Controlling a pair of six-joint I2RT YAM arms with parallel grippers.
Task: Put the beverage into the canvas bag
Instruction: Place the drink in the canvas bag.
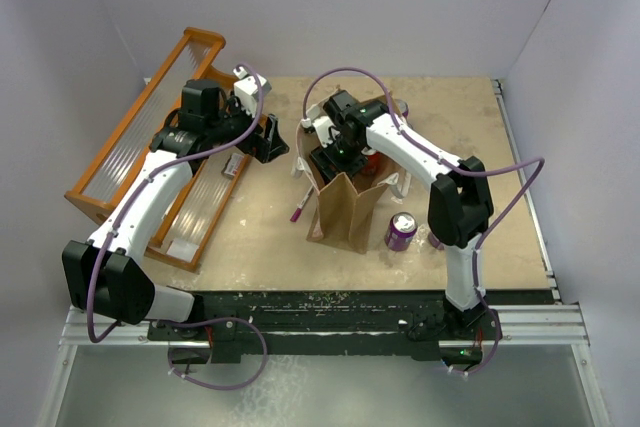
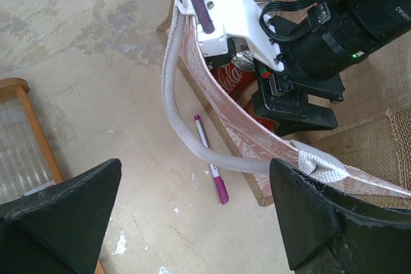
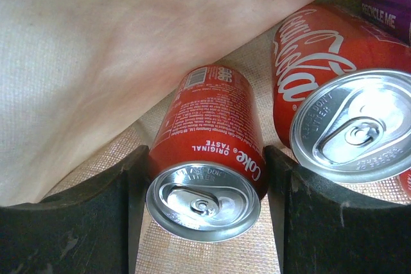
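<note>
Coke can [image 3: 205, 129] sat clamped in right hand [image 3: 207, 181] inside canvas bag [image 1: 345, 212], seemingly ready for release; left hand [image 2: 192, 181] hung open, empty.

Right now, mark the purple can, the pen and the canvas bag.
purple can [image 1: 401, 232]: top external view, label side.
pen [image 2: 210, 162]: left wrist view, barrel middle.
canvas bag [image 1: 345, 212]: top external view, near wall.

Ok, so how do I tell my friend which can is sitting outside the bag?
Look at the middle of the sandy brown table for the tall tan-brown canvas bag with white loop handles. Just right of it stands a purple drink can with a silver top. It is the only can standing out on the tabletop, unlike the red cola can inside the bag.
</note>
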